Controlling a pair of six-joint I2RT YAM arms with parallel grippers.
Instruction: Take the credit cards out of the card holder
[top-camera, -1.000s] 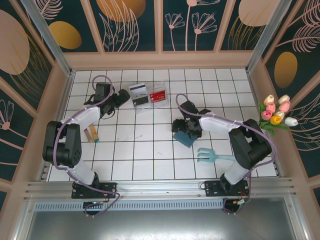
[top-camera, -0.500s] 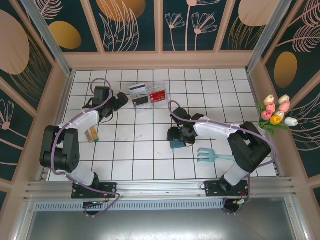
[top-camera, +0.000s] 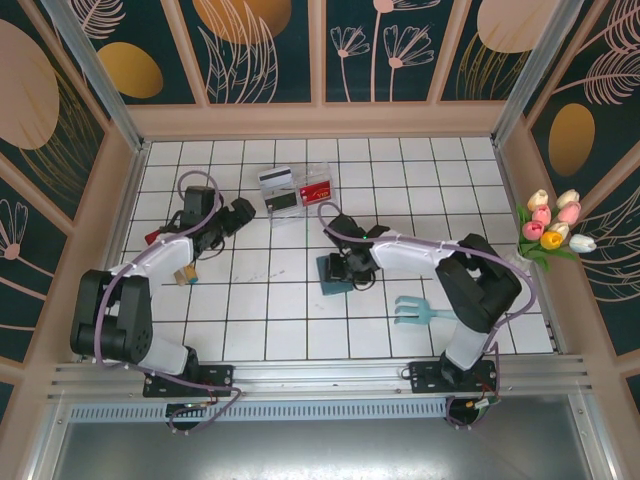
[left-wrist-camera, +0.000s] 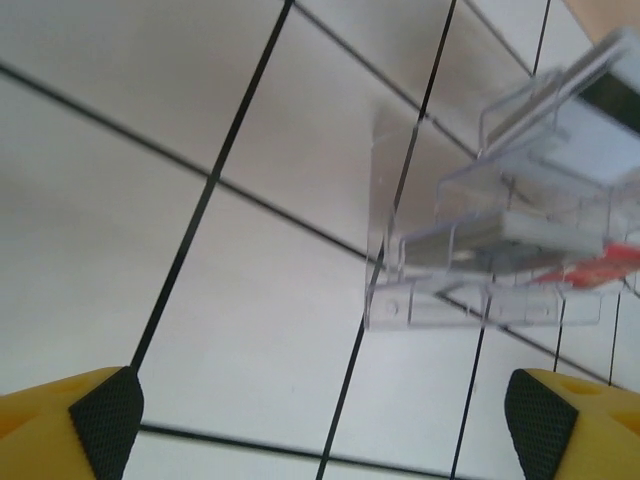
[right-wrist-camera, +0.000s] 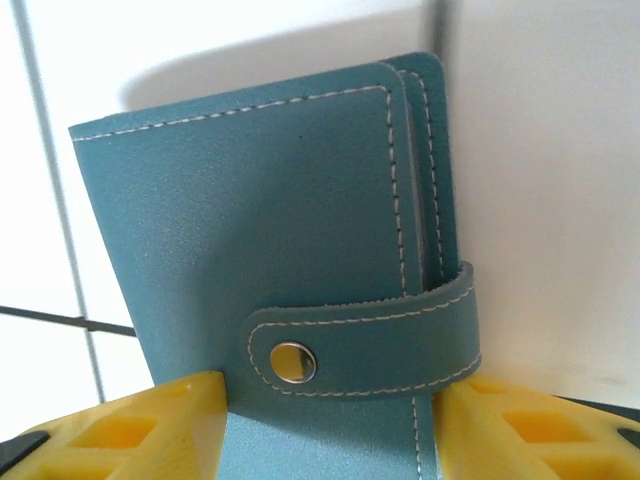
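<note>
Down at the bottom of the right wrist view, my right gripper (right-wrist-camera: 330, 425) has the holder (right-wrist-camera: 260, 200) between its yellow fingers (right-wrist-camera: 160, 425), one pressed on each side edge, so I'm clamped on it! It's folded closed, its strap fastened across the front with a metal snap (right-wrist-camera: 292, 362), so I can't see what is inside. From the top camera the holder sits near the centre on the white tiled table (top-camera: 280, 320), right under that gripper. Over at the left of the frame, my left gripper (top-camera: 240, 213) is near the clear tray (top-camera: 298, 188), and in the left wrist view its fingertips sit wide apart in the two lower corners, nothing between them. A red card (top-camera: 318, 190) lies in the tray's right side. Lower right, a fork toy (top-camera: 425, 312) sits on the tiles.
</note>
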